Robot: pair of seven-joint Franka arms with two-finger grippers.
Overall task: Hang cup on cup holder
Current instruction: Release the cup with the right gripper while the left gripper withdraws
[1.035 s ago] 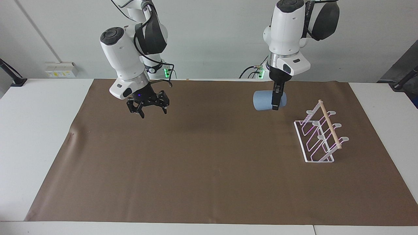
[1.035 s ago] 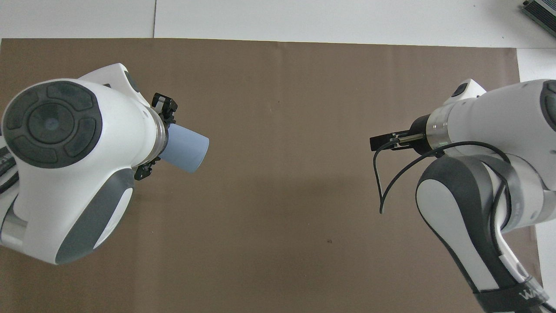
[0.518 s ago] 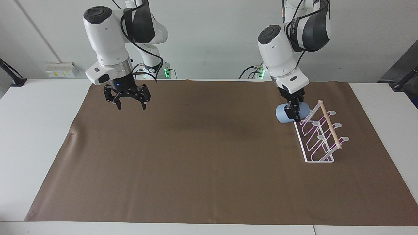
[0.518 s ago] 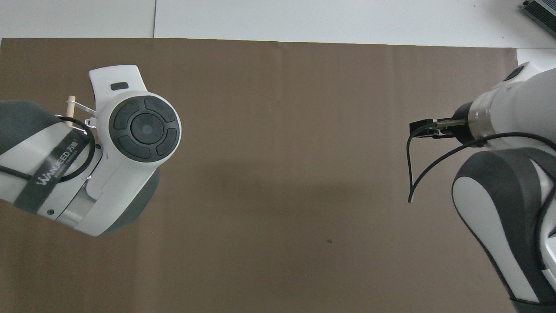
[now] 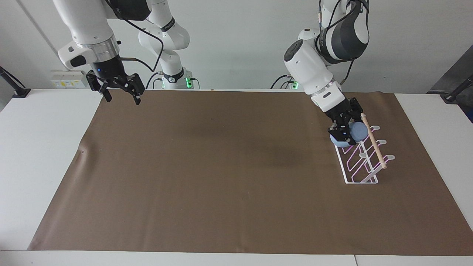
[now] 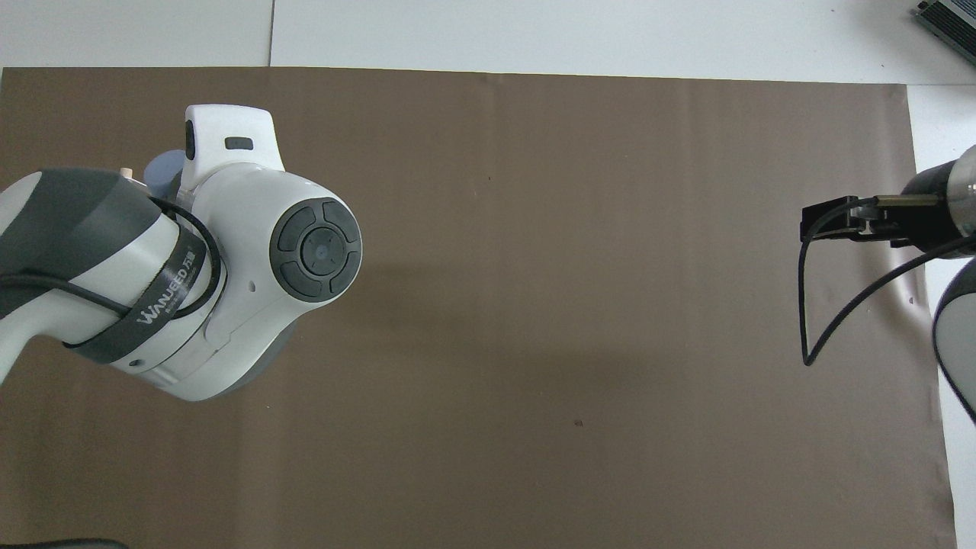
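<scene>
The light-blue cup (image 5: 357, 133) is held tilted in my left gripper (image 5: 345, 132), which is shut on it. The cup is at the end of the white wire cup holder (image 5: 360, 162) nearer to the robots, by its first prongs. I cannot tell whether a prong is inside it. In the overhead view the left arm hides the holder; only a sliver of the cup (image 6: 162, 171) shows. My right gripper (image 5: 122, 96) is open and empty, raised over the mat's corner at the right arm's end, and also shows in the overhead view (image 6: 820, 221).
A brown mat (image 5: 221, 166) covers most of the white table (image 5: 37, 147). The cup holder stands on the mat toward the left arm's end. A black cable (image 6: 808, 305) hangs from the right wrist.
The left gripper carried the cup toward the left arm's end, tilting it at the cup holder. The right gripper rose and drew back toward the right arm's end.
</scene>
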